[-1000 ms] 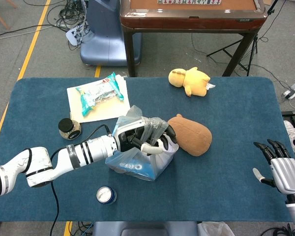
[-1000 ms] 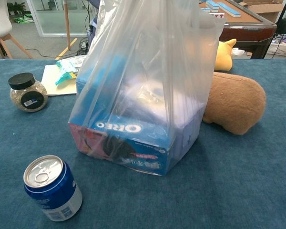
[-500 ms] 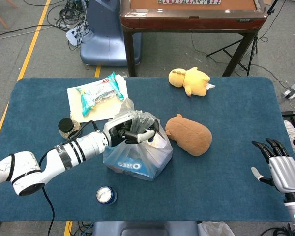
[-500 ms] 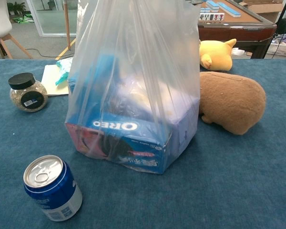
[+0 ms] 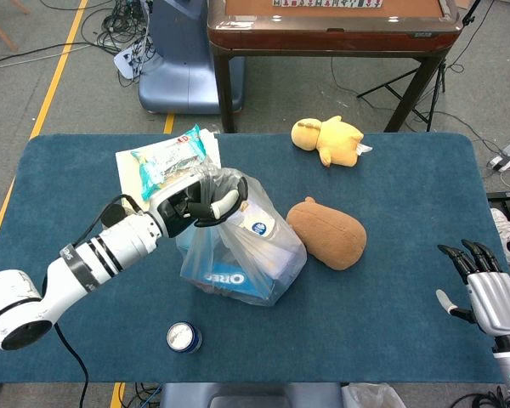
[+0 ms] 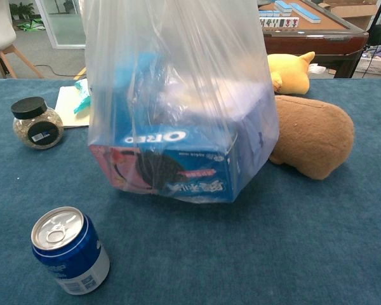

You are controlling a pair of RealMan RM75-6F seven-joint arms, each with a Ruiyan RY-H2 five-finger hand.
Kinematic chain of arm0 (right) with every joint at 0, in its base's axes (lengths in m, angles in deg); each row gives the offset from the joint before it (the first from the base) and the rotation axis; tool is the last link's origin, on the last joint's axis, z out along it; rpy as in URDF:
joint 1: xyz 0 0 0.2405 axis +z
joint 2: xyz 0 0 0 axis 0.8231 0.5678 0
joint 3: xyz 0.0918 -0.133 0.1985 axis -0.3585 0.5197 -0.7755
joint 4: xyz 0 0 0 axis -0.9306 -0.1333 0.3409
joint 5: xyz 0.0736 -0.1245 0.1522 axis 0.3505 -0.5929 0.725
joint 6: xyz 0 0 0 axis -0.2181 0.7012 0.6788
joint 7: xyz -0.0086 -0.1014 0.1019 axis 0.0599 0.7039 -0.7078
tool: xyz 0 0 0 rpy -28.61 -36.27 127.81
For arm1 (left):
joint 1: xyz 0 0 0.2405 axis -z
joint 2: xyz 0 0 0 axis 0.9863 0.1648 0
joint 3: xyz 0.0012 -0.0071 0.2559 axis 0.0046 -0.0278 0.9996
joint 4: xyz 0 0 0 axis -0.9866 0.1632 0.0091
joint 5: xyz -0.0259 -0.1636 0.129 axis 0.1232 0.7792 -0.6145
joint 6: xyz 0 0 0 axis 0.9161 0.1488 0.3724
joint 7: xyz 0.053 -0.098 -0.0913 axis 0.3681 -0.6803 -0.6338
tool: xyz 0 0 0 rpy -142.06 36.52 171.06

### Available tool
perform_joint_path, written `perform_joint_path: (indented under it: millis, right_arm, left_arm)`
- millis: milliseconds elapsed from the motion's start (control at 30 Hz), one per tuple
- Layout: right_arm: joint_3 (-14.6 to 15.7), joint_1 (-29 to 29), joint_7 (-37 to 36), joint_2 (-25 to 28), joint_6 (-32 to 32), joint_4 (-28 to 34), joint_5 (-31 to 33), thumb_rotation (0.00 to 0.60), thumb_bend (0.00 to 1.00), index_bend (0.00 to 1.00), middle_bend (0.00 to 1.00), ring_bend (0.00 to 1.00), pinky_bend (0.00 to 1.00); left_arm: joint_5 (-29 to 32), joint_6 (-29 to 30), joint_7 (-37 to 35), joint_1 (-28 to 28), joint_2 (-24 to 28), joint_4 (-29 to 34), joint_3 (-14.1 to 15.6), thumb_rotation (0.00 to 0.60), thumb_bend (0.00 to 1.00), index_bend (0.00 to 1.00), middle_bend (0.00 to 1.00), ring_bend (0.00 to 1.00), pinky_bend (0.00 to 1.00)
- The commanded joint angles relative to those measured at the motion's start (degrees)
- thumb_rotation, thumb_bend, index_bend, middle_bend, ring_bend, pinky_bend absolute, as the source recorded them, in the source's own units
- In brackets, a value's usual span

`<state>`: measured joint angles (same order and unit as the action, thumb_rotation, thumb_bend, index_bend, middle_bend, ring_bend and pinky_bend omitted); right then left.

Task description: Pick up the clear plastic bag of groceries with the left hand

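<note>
1. Lifting is judged to be the step in hand: the gathered top of the clear plastic bag of groceries [image 5: 242,251] is gripped by the left robot hand [image 5: 197,201], its fingers [image 5: 223,204] curled round the bunched film.
2. The bag is seen near the middle of the desk [image 5: 408,212], toward its left half; in the chest view its base appears raised, though whether it is wholly clear of the blue cloth cannot be told.
3. Inside the bag an Oreo box [image 6: 174,166] is carried at the bottom, with a white round-lidded pack [image 5: 257,227] and other wrapped goods above it that cannot be made out.
4. A steady upward pull is judged to be called for next, with the grip kept firm so that the thin film does not slip.
5. The brown plush toy [image 5: 328,233] lies just beside the bag on its right, and the blue drink can [image 6: 70,250] stands near the front edge.
6. The right robot hand [image 5: 490,291] is held open and empty at the front right corner.
</note>
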<state>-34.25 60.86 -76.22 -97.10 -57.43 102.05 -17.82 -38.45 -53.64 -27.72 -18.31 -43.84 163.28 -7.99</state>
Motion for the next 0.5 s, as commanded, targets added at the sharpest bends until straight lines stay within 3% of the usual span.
perform_joint_path:
  millis: [33,267,500]
  right_arm:
    - [0.0,0.0,0.1,0.1,0.0,0.1,-0.1,0.6,0.32,0.17,0.23,0.07,0.1]
    - [-0.1,0.2,0.3,0.0,0.2,0.3,-0.3,0.6,0.32,0.17,0.23,0.07,0.1]
    - [-0.3,0.8,1.0,0.0,0.9,0.7,-0.1,0.6,0.32,0.17,0.23,0.07,0.1]
  left_arm:
    - [0.8,1.6,0.5,-2.5,1.9,0.7,-2.2,0.6,0.54,0.58,0.8,0.95,1.0]
    - [0.4,3.5,-1.0,-7.7,4.9,1.7,-6.4,0.6,0.55,0.58,0.8,0.95,1.0]
    - [-0.7,2.6,-1.9,-10.8,5.8,0.6,-8.6,0.6,0.54,0.58,0.8,0.95,1.0]
